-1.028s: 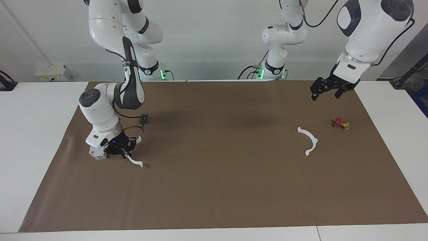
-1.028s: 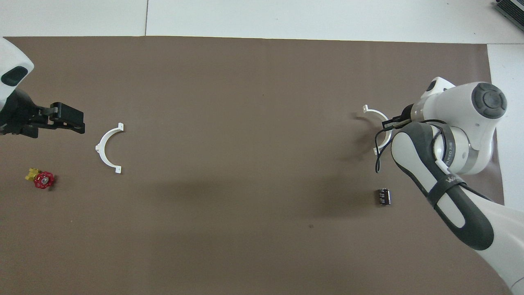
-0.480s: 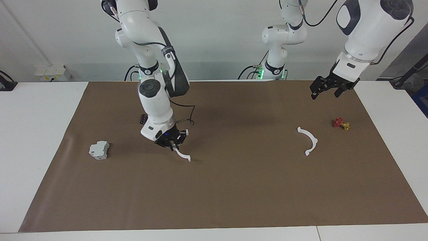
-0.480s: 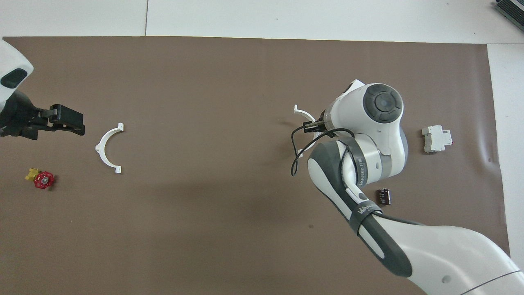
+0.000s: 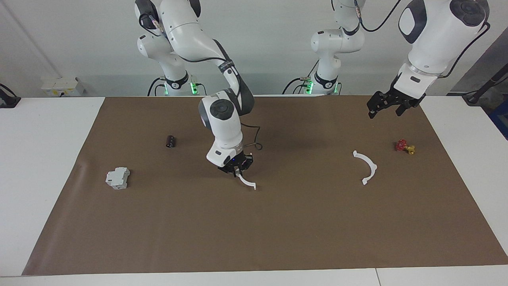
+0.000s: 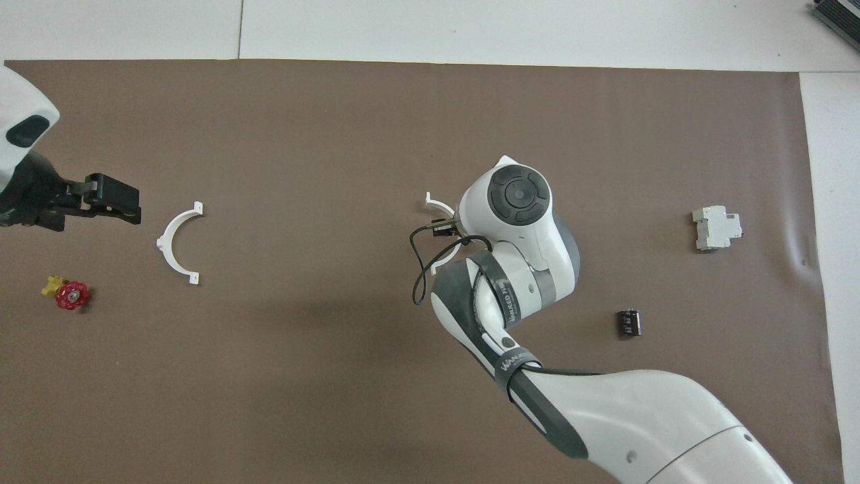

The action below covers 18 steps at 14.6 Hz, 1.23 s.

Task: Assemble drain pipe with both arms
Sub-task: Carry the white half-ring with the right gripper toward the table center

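Right gripper (image 5: 237, 170): over the middle of the brown mat (image 5: 278, 238), fingers closed on the middle of the held half-ring (image 5: 248, 182). Arc about level at the fingertips, both ends free, low over the mat; contact with the mat not determinable.

Left gripper (image 5: 387, 104): raised at the left arm's end of the table, over mat about as far from the robots as the second half-ring (image 5: 367, 166). Fingers spread, holding nothing. Waiting.

Second half-ring: flat on the mat, well apart from both grippers, beside the red-and-yellow valve (image 5: 405, 147).

Grey-white block (image 5: 117, 178) and small dark cylinder (image 5: 170, 141): toward the right arm's end.
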{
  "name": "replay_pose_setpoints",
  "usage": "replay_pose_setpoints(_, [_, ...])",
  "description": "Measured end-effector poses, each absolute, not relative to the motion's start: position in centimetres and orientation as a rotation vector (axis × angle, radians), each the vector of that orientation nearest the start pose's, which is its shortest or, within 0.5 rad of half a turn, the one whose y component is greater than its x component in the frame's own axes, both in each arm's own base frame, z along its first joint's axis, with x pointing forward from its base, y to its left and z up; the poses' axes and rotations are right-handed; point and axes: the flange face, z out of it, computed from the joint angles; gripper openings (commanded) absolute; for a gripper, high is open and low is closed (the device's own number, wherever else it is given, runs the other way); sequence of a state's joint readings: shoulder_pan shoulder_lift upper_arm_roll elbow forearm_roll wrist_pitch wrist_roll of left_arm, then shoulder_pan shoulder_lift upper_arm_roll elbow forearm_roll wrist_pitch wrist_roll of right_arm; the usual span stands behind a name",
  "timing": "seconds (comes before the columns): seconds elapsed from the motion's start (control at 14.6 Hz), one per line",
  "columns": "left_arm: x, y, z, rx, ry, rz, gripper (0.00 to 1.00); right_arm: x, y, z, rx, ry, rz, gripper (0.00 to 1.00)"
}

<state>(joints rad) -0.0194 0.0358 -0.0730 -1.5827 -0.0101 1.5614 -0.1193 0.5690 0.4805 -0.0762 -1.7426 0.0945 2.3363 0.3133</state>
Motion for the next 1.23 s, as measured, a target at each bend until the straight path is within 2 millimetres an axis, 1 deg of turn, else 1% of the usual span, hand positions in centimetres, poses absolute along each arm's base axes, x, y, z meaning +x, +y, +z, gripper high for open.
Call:
replay_pose_setpoints(0.14, [56.0, -5.2, 59.3, -3.147, -0.043, 0.081, 1.00, 58.6, 33.5, 30.9, -3.053, -0.206, -0.138, 0.00])
replay_pose_setpoints(0.27, [55.8, -5.2, 59.0, -3.147, -0.043, 0.075, 1.00, 58.2, 34.1, 30.8, -3.057, -0.229, -0.141, 0.00])
replay_pose_setpoints(0.69, [55.7, -5.2, 59.2, -3.148, -0.044, 0.052, 1.00, 58.1, 34.3, 29.9, -3.064, -0.247, -0.150, 0.00])
replay_pose_setpoints(0.75, [55.7, -5.2, 59.2, -3.148, -0.044, 0.050, 1.00, 58.0, 34.2, 29.6, -3.067, -0.248, -0.144, 0.48])
replay_pose_setpoints(0.82, [55.8, -5.2, 59.2, -3.149, -0.044, 0.046, 1.00, 57.9, 34.3, 29.3, -3.067, -0.250, -0.143, 0.99])
replay_pose_setpoints(0.96, [56.0, -5.3, 58.6, -3.152, -0.045, -0.002, 1.00, 57.7, 34.5, 29.3, -3.066, -0.253, -0.146, 1.00])
replay_pose_setpoints(1.1, [55.9, -5.2, 56.9, -3.153, -0.047, -0.060, 1.00, 57.7, 34.7, 29.6, -3.063, -0.230, -0.154, 1.00])
replay_pose_setpoints(1.17, [55.8, -5.1, 56.0, -3.153, -0.050, -0.095, 1.00, 58.0, 34.6, 30.3, -3.060, -0.215, -0.170, 1.00])
replay_pose_setpoints(1.23, [55.6, -4.9, 55.0, -3.153, -0.058, -0.135, 1.00, 58.4, 34.0, 31.5, -3.055, -0.195, -0.195, 1.00])
